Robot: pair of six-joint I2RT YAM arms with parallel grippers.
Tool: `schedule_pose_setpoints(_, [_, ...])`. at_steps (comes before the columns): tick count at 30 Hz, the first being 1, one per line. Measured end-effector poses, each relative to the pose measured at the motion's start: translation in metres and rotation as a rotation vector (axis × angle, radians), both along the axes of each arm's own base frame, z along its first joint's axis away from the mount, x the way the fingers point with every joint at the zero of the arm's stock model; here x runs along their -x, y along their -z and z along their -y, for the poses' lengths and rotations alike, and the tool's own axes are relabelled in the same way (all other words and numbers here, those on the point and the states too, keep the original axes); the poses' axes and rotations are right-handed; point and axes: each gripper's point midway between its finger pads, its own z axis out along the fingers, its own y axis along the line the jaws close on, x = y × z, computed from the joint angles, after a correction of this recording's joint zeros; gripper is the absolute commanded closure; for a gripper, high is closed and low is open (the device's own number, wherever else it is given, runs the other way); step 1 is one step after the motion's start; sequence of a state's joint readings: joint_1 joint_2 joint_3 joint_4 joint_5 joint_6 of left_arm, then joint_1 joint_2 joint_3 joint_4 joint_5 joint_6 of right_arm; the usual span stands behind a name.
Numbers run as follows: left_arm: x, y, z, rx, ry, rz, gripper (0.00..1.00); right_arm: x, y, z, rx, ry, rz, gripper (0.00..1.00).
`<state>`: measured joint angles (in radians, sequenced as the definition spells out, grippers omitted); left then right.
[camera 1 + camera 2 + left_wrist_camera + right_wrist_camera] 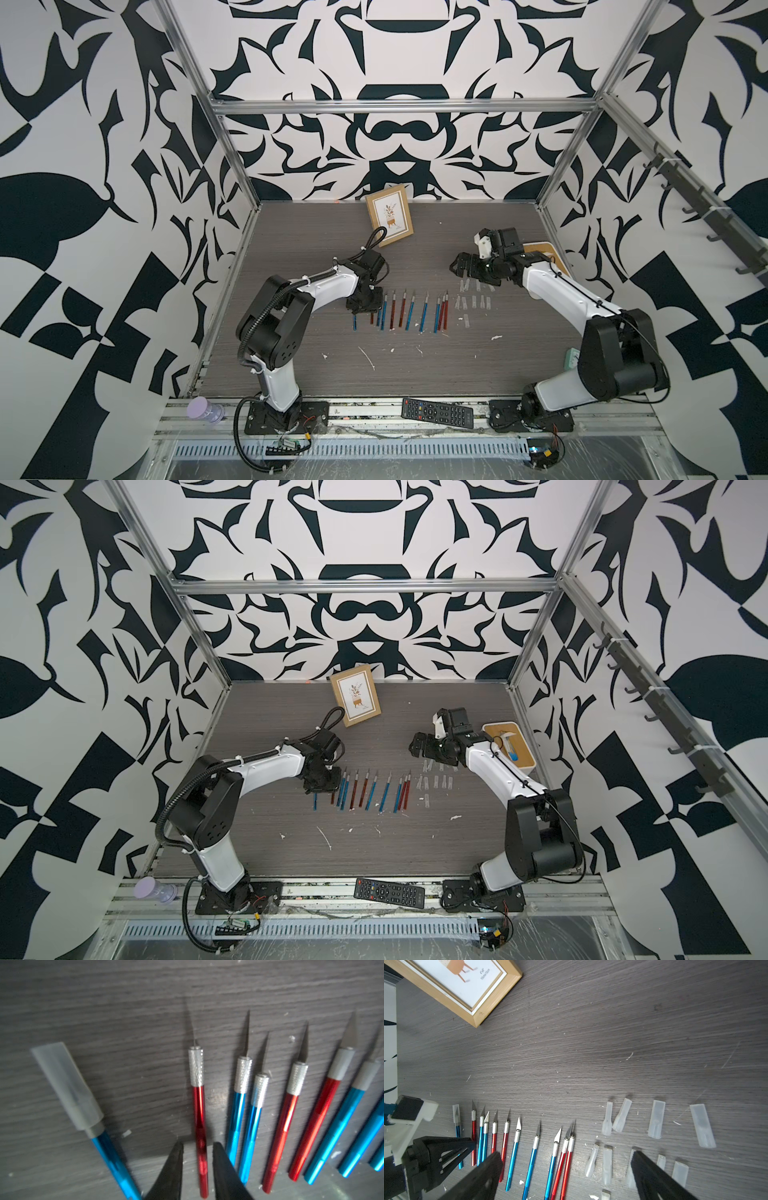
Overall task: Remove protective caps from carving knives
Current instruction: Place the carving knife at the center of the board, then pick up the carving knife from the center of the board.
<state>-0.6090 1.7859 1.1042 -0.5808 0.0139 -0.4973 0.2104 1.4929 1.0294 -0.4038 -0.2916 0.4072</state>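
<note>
Left gripper (198,1159): low over the grey wood table (311,232), jaws set narrow, a sliver of gap on each side of what lies between them, gripping nothing.
Between its fingers: a red knife (200,1126) lies flat, its bare blade pointing away from the hand.
Just beside one finger, on the side away from the right gripper: a blue knife (113,1159), its protective cap (66,1082) still on, angled off from the row.
Beyond the other finger: the rest of the carving knives (288,1118), blades bare, lying side by side in a row toward the right gripper.
Right gripper (566,1155): raised above the table, jaws wide, empty.
Loose caps (656,1120): scattered flat near the right gripper, past the row's far end from the left gripper, apart from the knives.
</note>
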Motion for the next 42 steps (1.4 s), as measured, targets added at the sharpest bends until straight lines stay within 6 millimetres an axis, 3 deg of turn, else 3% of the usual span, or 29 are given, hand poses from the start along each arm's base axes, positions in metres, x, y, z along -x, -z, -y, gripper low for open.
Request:
schedule_pose_setpoints(4, [-0.003,-0.014,0.001,0.018,-0.002,0.034,0.38,0.0,0.0,0.0,0.0,0.0,0.0,0.0])
schedule_pose_setpoints(9, [-0.012,-0.048,0.005,0.063,-0.003,0.119,0.09,0.0,0.0,0.0,-0.001,0.001,-0.001,0.0])
schedule_pose_setpoints(12, [-0.015,-0.064,0.002,0.068,-0.008,0.168,0.0,0.0,0.0,0.0,-0.002,0.0,-0.002,0.0])
schedule_pose_setpoints(18, [-0.021,-0.074,-0.021,0.045,-0.061,0.211,0.0,-0.001,-0.004,0.0,-0.002,0.0,-0.003,0.0])
schedule_pose_setpoints(24, [-0.013,-0.066,-0.046,-0.007,-0.102,0.191,0.0,-0.003,0.009,-0.002,-0.006,-0.001,-0.037,0.0])
schedule_pose_setpoints(30, [0.001,-0.051,-0.059,-0.041,-0.112,0.153,0.04,-0.004,0.022,-0.006,-0.018,-0.009,-0.074,0.0])
schedule_pose_setpoints(37, [0.012,-0.039,-0.065,-0.059,-0.121,0.117,0.14,-0.006,0.019,-0.008,-0.031,-0.014,-0.065,0.0])
schedule_pose_setpoints(42, [0.012,-0.036,-0.066,-0.063,-0.123,0.112,0.31,-0.007,0.017,-0.009,-0.033,-0.014,-0.058,0.0])
